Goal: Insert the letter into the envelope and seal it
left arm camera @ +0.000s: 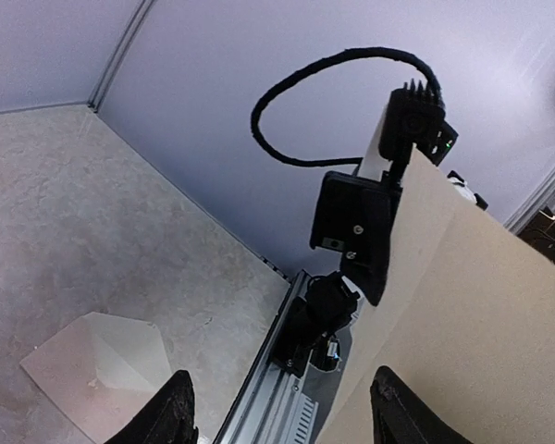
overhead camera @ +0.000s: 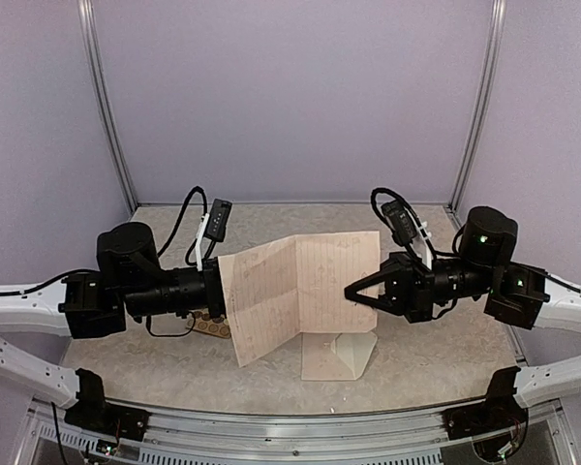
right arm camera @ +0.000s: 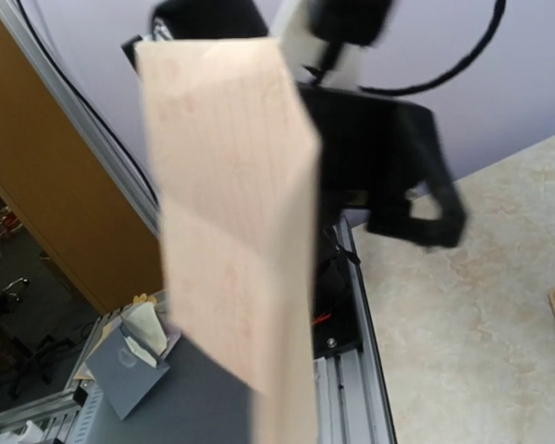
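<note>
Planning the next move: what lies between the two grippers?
The creased letter hangs between the left gripper and right gripper; the top view shows it.

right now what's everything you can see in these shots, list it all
letter: one, pinkish-beige lined sheet with fold creases, held in the air between the arms
envelope: one, pale pinkish-beige, flap open, flat on the table below the letter
sticker sheet: one, yellowish with round brown stickers, on the table, mostly hidden under the left arm
table: one, mottled beige, in front of the arms
walls: three, pale lilac, around the table
left claw: one, black, open, by the letter's left edge
right claw: one, black, shut on the letter's right edge
</note>
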{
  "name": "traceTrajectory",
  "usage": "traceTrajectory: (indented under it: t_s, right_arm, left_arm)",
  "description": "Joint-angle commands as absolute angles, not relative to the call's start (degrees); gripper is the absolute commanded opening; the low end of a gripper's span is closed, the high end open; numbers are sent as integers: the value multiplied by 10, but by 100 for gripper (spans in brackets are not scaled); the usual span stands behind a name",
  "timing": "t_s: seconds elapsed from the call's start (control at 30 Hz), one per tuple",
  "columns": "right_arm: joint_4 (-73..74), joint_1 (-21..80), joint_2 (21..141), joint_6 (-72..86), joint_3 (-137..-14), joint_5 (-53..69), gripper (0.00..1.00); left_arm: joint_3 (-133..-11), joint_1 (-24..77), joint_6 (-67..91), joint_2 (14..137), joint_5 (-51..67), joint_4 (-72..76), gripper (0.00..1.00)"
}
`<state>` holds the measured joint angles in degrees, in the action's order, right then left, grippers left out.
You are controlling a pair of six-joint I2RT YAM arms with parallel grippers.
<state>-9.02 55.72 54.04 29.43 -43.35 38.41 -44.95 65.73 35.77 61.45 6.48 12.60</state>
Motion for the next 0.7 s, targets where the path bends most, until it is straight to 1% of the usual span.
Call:
traceTrajectory:
  t_s: [0.0, 0.27, 0.5, 0.67]
  right_arm:
    - [-118, 563, 547, 298, -448, 392, 0]
    - [-124, 564, 548, 305, -444, 398, 0]
    - [-128, 565, 549, 309, -442, 401, 0]
    - [-129, 565, 554, 310, -443, 401, 0]
  left_arm:
    - [-475, 682, 319, 633, 116, 191, 61]
    - [-479, 691, 328, 657, 156, 242, 61]
    - [-482, 697, 329, 671, 162, 253, 62]
    - [-494, 701, 327, 687, 173, 259, 59]
